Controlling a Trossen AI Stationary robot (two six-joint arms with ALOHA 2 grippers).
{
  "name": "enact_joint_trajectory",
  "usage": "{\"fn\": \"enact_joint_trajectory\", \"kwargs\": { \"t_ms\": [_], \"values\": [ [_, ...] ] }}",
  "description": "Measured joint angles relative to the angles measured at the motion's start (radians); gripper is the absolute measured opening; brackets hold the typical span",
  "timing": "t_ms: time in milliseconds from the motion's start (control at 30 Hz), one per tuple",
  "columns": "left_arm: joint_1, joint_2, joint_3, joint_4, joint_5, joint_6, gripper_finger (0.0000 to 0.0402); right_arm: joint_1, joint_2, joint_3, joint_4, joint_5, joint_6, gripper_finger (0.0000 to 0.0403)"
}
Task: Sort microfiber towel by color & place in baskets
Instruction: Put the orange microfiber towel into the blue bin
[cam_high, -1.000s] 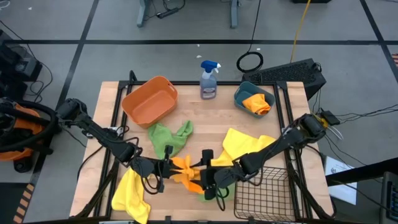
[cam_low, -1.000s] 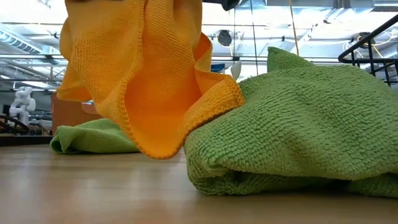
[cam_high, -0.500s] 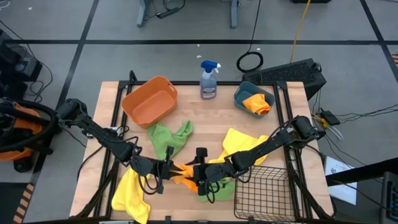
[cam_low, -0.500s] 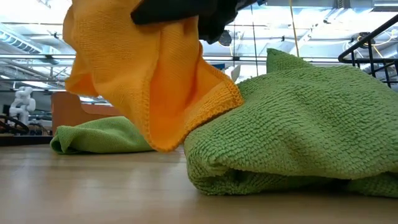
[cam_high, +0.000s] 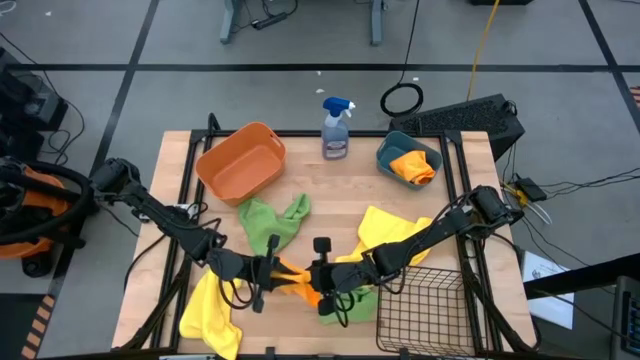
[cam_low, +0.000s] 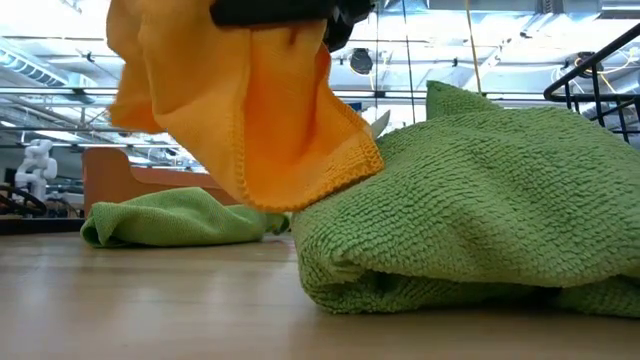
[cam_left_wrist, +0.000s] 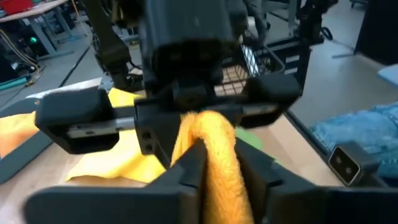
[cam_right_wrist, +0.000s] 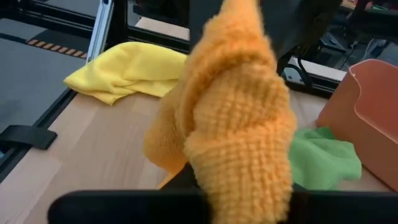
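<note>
**Both pincers met on one orange towel**

From above, you had the left pincer and the right pincer facing each other over the front of the surface, with the orange towel stretched between them. Taking the spray bottle as the landmark: the orange tub stood to its left, the teal bin to its right with an orange cloth inside, and the wire basket lay far in front of it, towards the right corner. A green towel lay in front of the bottle, a yellow towel to the right of that, another yellow towel at the front left, and a second green towel under the right pincer.

At table height, the orange towel hung clear of the surface, its corner touching the green towel.

In the left wrist view, your left pincer's fingers were clamped on the orange towel, with the right pincer on it just beyond.

In the right wrist view, the orange towel filled the middle of the frame; I cannot tell how the right pincer's fingers stood.
</note>
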Motion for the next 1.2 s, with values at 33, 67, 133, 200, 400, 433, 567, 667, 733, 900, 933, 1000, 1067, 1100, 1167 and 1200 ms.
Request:
{"fn": "enact_joint_trajectory", "kwargs": {
  "t_ms": [33,67,133,200,400,433,567,667,733,900,933,1000,1067,1100,1167,1200],
  "values": [
    [-0.001,0.0,0.0,0.004,-0.001,-0.003,0.0089,0.0,-0.003,0.0,-0.018,0.0,0.0,0.0019],
    [-0.002,0.0,0.0,0.006,-0.002,-0.01,0.0109,0.001,-0.005,0.0,-0.039,0.001,0.0,0.0016],
    [-0.002,0.0,0.0,0.005,-0.002,-0.025,0.0148,0.001,-0.01,-0.001,-0.063,0.009,0.0,0.0007],
    [-0.002,0.0,0.0,0.005,-0.004,-0.026,0.0187,0.009,-0.025,-0.001,-0.099,0.038,0.006,0.0004],
    [-0.002,0.0,0.0,-0.02,-0.005,-0.041,0.0272,0.04,-0.05,-0.001,-0.176,0.118,0.032,0.0006],
    [-0.002,0.0,0.0,-0.027,-0.006,-0.047,0.0281,0.049,-0.059,-0.001,-0.197,0.132,0.038,0.0005],
    [-0.002,0.0,0.0,-0.039,-0.022,-0.053,0.0294,0.075,-0.087,-0.001,-0.223,0.195,0.049,0.0004],
    [-0.002,0.0,0.0,-0.04,-0.031,-0.053,0.0295,0.089,-0.1,-0.001,-0.244,0.218,0.049,0.0004],
    [0.001,0.0,0.0,-0.039,-0.032,-0.053,0.0295,0.098,-0.108,-0.001,-0.258,0.247,0.052,0.0004],
    [0.005,0.005,0.0,-0.031,-0.032,-0.059,0.0295,0.113,-0.12,-0.001,-0.256,0.307,0.053,0.0004],
    [0.005,0.011,0.0,-0.024,-0.032,-0.062,0.0295,0.114,-0.125,-0.001,-0.253,0.312,0.051,0.0004],
    [0.005,0.028,0.0,-0.008,-0.032,-0.072,0.0295,0.114,-0.133,-0.001,-0.253,0.312,0.047,0.0004],
    [0.007,0.049,0.0,0.021,-0.027,-0.071,0.0295,0.113,-0.14,-0.001,-0.26,0.316,0.048,0.0004],
    [0.009,0.062,0.0,0.039,-0.025,-0.066,0.0295,0.113,-0.14,-0.001,-0.26,0.317,0.045,0.0004],
    [0.014,0.084,0.0,0.068,-0.024,-0.048,0.0295,0.113,-0.14,-0.001,-0.254,0.318,0.017,0.0004],
    [0.017,0.092,0.0,0.087,-0.024,-0.039,0.0295,0.112,-0.14,-0.001,-0.252,0.32,0.001,0.0004]
  ]
}}
